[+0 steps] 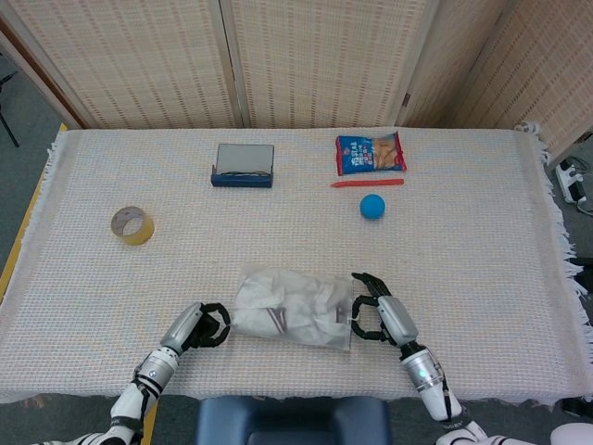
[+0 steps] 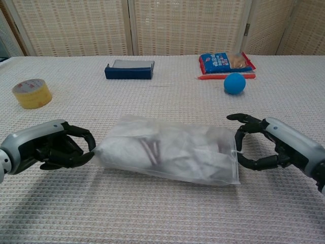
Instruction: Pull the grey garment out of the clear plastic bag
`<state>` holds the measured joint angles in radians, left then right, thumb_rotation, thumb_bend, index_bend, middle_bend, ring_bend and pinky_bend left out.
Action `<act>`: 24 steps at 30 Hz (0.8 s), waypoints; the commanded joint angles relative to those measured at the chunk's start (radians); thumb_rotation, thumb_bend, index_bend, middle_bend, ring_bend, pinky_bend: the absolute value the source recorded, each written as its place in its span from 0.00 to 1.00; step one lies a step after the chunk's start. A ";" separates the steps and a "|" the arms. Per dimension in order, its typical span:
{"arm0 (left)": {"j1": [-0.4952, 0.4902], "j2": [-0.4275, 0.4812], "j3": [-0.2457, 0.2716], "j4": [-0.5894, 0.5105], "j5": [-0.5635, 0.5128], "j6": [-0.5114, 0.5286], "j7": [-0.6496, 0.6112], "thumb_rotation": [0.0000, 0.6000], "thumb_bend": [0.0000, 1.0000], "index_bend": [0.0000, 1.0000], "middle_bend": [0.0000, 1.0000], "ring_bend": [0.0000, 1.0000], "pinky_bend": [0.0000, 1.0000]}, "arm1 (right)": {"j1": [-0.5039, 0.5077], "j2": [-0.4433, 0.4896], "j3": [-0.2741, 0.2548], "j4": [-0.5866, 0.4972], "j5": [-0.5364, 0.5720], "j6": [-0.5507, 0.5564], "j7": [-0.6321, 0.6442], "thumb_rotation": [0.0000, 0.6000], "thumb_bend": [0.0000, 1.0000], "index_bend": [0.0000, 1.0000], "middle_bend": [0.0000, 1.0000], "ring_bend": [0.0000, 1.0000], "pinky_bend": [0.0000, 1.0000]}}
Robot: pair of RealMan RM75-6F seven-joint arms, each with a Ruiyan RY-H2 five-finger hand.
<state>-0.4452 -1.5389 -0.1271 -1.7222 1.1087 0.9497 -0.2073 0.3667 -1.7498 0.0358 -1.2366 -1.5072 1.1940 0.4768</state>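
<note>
1. Head view: the task looked barely begun. The garment still lay almost wholly inside the bag, which sat near the table's 6 o'clock edge. The left hand was at the bag's 9 o'clock end with fingers curled in, seemingly pinching the plastic there (contact was too small to confirm from this angle). The right hand was at the 3 o'clock end, fingers curled in and pinching a bit of the garment.

2. Head view, surroundings: the table wore a white woven cloth with a fringe at 3 o'clock. A tape roll lay toward 9 o'clock, a dark blue box and a snack packet toward 12, with a red pen and a blue ball just below the packet. Woven folding screens stood behind.

3. Chest view: the left hand was closed on the bag's gathered end. The right hand curved closed just beside the bag's mouth, fingertips together on the garment's edge and not inside. What remained, I judged: drawing the garment out toward 3 o'clock.
</note>
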 commanded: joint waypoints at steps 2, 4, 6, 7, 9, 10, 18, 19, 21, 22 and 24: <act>-0.002 -0.004 -0.002 0.008 -0.004 -0.003 0.000 1.00 0.88 0.78 1.00 1.00 1.00 | -0.007 0.034 0.004 -0.029 0.006 0.009 -0.012 1.00 0.70 0.76 0.08 0.00 0.00; -0.004 -0.006 -0.003 0.011 -0.006 -0.003 0.003 1.00 0.88 0.78 1.00 1.00 1.00 | -0.008 0.046 0.006 -0.039 0.010 0.009 -0.012 1.00 0.70 0.76 0.08 0.00 0.00; -0.005 -0.009 -0.003 0.015 -0.008 -0.003 0.007 1.00 0.88 0.78 1.00 1.00 1.00 | -0.010 0.057 0.008 -0.047 0.012 0.010 -0.011 1.00 0.70 0.76 0.08 0.00 0.00; -0.006 -0.011 -0.003 0.018 -0.011 -0.004 0.010 1.00 0.88 0.78 1.00 1.00 1.00 | -0.011 0.063 0.008 -0.049 0.012 0.010 -0.010 1.00 0.70 0.76 0.08 0.00 0.00; -0.007 -0.016 -0.004 0.025 -0.015 -0.004 0.013 1.00 0.88 0.78 1.00 1.00 1.00 | -0.013 0.071 0.007 -0.053 0.012 0.012 -0.009 1.00 0.70 0.76 0.08 0.00 0.00; -0.008 -0.017 -0.004 0.028 -0.018 -0.005 0.014 1.00 0.88 0.78 1.00 1.00 1.00 | -0.014 0.075 0.007 -0.055 0.012 0.013 -0.009 1.00 0.70 0.76 0.08 0.00 0.00; -0.011 -0.022 -0.015 0.066 -0.030 -0.007 0.012 1.00 0.88 0.78 1.00 1.00 1.00 | -0.027 0.162 0.003 -0.092 0.007 0.031 -0.041 1.00 0.70 0.76 0.08 0.00 0.00; -0.010 -0.021 -0.016 0.072 -0.030 -0.006 0.012 1.00 0.88 0.78 1.00 1.00 1.00 | -0.029 0.181 0.004 -0.103 0.007 0.034 -0.045 1.00 0.70 0.76 0.08 0.00 0.00; -0.010 -0.018 -0.020 0.080 -0.032 -0.005 0.010 1.00 0.88 0.78 1.00 1.00 1.00 | -0.032 0.213 0.006 -0.120 0.009 0.038 -0.050 1.00 0.70 0.76 0.08 0.00 0.00; -0.009 -0.015 -0.022 0.085 -0.033 -0.004 0.008 1.00 0.88 0.78 1.00 1.00 1.00 | -0.035 0.233 0.008 -0.131 0.010 0.043 -0.055 1.00 0.70 0.76 0.08 0.00 0.00; -0.009 -0.009 -0.025 0.093 -0.034 -0.004 0.007 1.00 0.88 0.78 1.00 1.00 1.00 | -0.040 0.262 0.012 -0.145 0.011 0.052 -0.063 1.00 0.70 0.76 0.08 0.00 0.00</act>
<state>-0.4542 -1.5501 -0.1502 -1.6315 1.0752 0.9454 -0.1997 0.3330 -1.5106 0.0438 -1.3653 -1.4973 1.2360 0.4238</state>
